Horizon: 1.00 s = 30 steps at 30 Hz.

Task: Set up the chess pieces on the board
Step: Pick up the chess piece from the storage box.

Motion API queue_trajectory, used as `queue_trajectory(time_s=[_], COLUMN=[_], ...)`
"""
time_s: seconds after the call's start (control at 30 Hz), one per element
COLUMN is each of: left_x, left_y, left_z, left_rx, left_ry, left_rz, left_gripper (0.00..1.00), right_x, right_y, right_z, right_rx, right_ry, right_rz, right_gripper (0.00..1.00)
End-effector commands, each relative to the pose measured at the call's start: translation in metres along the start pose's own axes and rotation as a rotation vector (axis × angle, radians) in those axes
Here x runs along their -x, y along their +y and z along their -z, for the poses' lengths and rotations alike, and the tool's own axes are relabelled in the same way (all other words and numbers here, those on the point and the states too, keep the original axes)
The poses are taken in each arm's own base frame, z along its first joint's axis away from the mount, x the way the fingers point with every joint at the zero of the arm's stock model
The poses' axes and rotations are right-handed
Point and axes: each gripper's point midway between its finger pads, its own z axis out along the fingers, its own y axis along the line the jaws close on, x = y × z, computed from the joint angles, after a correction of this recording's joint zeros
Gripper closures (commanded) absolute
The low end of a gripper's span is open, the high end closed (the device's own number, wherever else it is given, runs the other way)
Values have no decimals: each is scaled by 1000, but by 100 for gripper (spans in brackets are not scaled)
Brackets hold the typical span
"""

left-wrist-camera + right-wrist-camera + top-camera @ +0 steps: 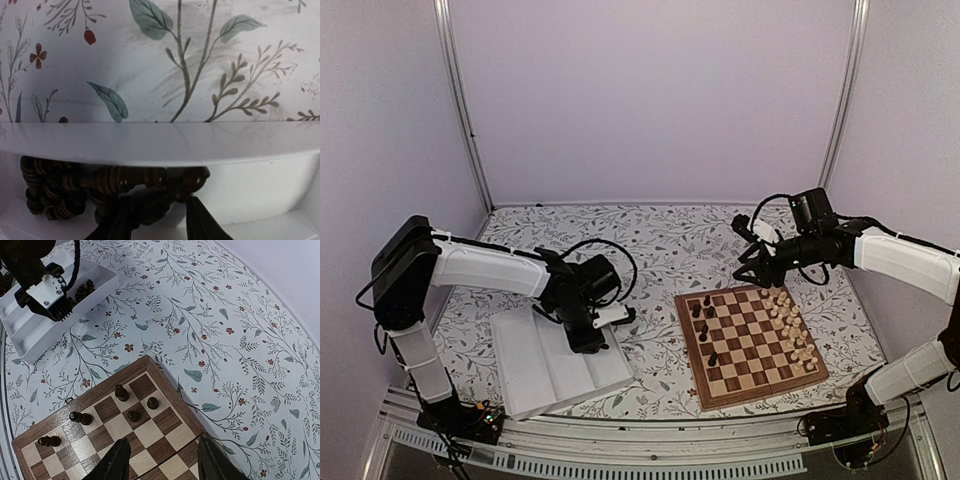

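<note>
Brown chess pieces [115,180] in tray [250,185] — left hand [158,200] spread; right hand [164,439] spread over board [150,432].

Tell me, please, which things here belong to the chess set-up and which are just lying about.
Belong to the job:
- the board
- dark pieces on the board
- pale pieces on the board
- heaped dark pieces in the white tray

Just there:
- the white tray itself, only a holder
- the floral table cover

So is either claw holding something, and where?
Right gripper: nothing. Left gripper straddles dark chess pieces in the tray; a grip cannot be told.
</note>
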Motion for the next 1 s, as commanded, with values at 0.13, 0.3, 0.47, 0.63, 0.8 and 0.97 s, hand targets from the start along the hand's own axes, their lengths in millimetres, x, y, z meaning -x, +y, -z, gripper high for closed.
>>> queue_trajectory(time_s=[0.13, 0.3, 0.47, 0.63, 0.8, 0.97], left_x=[-3, 2, 8, 12, 24, 38], left_y=[-23, -31, -34, -36, -28, -14], left_z=[-10, -6, 19, 46, 70, 100], left_rx=[-76, -107, -115, -141, -155, -160], left_ry=[19, -2, -84, -209, -353, -552], left_rz=[-55, -57, -39, -4, 56, 138], left_gripper=[72, 84, 88, 90, 91, 91], right_x=[0, -1, 7, 31, 53, 84], right_y=[2, 2, 7, 20, 34, 62], right_z=[0, -1, 2, 11, 5, -14], right_rx=[11, 13, 42, 147, 286, 395], right_ry=[-13, -10, -35, -96, -102, -85], right_rz=[6, 3, -3, -25, -87, -83], right_gripper=[52, 52, 52, 52, 52, 50])
